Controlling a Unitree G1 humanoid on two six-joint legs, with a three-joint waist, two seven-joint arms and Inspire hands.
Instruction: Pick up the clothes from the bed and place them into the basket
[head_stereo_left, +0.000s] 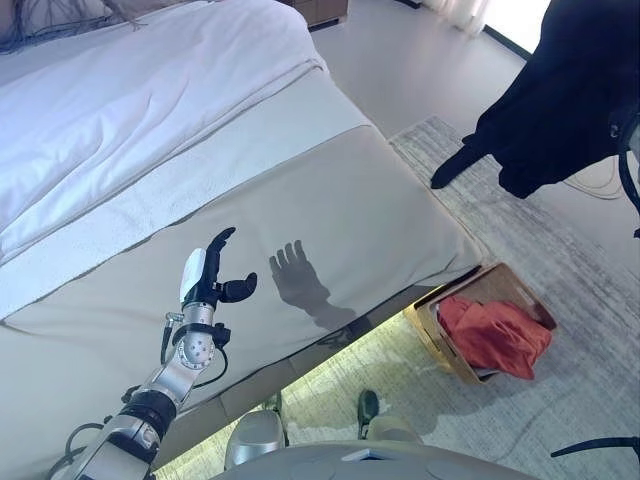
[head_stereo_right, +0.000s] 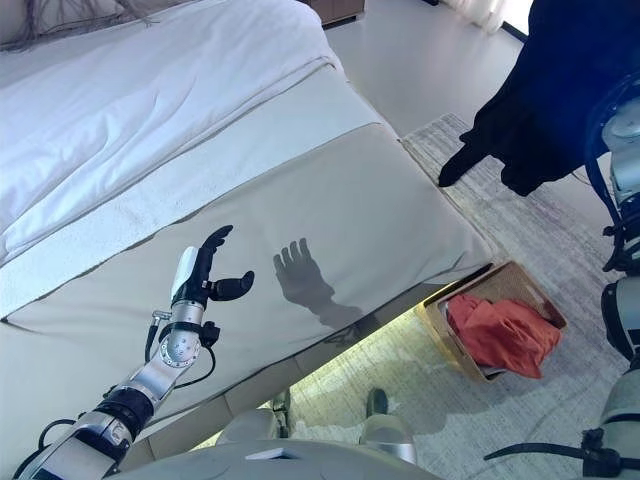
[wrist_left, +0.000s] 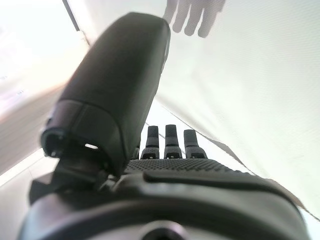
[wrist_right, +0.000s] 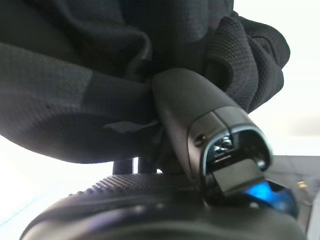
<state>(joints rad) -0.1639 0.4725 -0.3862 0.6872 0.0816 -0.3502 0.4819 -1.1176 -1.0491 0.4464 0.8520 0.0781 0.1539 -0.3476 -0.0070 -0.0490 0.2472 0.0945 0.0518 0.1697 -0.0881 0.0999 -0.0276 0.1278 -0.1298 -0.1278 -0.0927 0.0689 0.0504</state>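
A bedroom with a pale floor holds a wide bed (head_stereo_left: 300, 200), covered by a beige sheet with a white duvet (head_stereo_left: 130, 90) folded back toward the headboard end. A grey patterned rug (head_stereo_left: 560, 300) lies on the floor along the side of the bed. On the rug, just beside the corner of the bed, stands a wooden basket (head_stereo_left: 432, 335) with a red-orange garment (head_stereo_left: 495, 335) bundled inside it. The left hand (head_stereo_left: 210, 275) hovers above the beige part of the bed, fingers spread and straight, holding nothing; its shadow falls on the sheet beside it. A black garment (head_stereo_left: 560, 90) hangs in the air off the side of the bed, above the rug and higher than the basket. In the right wrist view the right hand (wrist_right: 195, 125) has its thumb and fingers curled into the black cloth, pinching a fold of it.
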